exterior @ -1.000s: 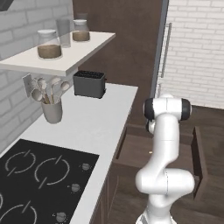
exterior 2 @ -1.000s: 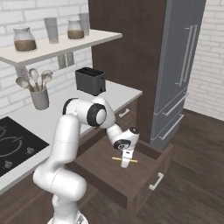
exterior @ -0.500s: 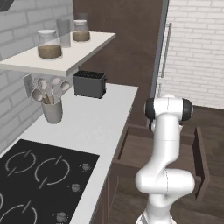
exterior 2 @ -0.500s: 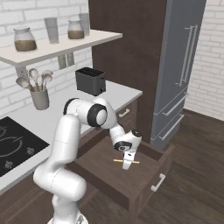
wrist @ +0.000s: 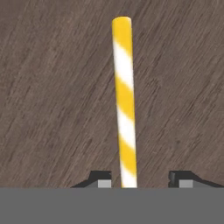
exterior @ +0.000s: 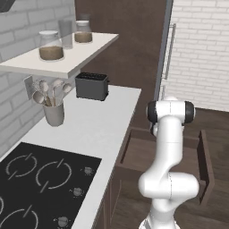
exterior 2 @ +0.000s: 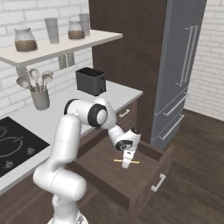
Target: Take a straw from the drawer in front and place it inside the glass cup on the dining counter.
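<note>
Straw [wrist: 123, 100] striped between spread hand [wrist: 142, 177] fingertips; right base view: probably flat in drawer [exterior 2: 98, 164].

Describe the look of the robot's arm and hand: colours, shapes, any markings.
The arm is glossy white, built of rounded tubular links with dark grey to black caps at the joints. The hand is a white block with a dark round face, ending in two small dark finger tips. No cables or markings show.
</note>
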Available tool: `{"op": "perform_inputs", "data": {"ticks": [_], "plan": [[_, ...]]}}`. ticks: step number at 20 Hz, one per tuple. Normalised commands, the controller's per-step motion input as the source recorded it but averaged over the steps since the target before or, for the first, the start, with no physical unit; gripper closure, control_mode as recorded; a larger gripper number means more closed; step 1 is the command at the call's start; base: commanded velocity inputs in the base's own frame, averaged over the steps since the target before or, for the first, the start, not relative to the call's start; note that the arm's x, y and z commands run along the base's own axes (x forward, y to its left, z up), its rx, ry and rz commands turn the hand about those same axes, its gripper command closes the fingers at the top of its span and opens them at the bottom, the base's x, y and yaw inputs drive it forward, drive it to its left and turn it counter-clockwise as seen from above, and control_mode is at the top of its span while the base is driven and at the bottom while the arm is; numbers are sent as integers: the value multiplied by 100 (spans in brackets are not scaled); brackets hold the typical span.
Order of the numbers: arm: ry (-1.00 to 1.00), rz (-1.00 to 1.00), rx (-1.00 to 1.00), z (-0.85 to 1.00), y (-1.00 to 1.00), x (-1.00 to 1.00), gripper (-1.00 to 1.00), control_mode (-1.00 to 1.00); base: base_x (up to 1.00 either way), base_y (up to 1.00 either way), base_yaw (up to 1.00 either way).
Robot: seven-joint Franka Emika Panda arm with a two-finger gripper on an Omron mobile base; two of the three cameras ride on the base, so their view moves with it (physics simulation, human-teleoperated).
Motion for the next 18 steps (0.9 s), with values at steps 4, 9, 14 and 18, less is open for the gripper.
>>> {"op": "perform_inputs", "data": {"ticks": [4, 9, 14, 18], "plan": [[7, -2, -11, -58, -2, 0, 100, -100, 0, 0, 0], [0, -1, -4, -59, -20, 0, 100, -100, 0, 0, 0], [0, 0, -3, -53, -20, 0, 100, -100, 0, 0, 0], [0, 0, 0, -30, -31, -4, 100, -100, 0, 0, 0]]}}
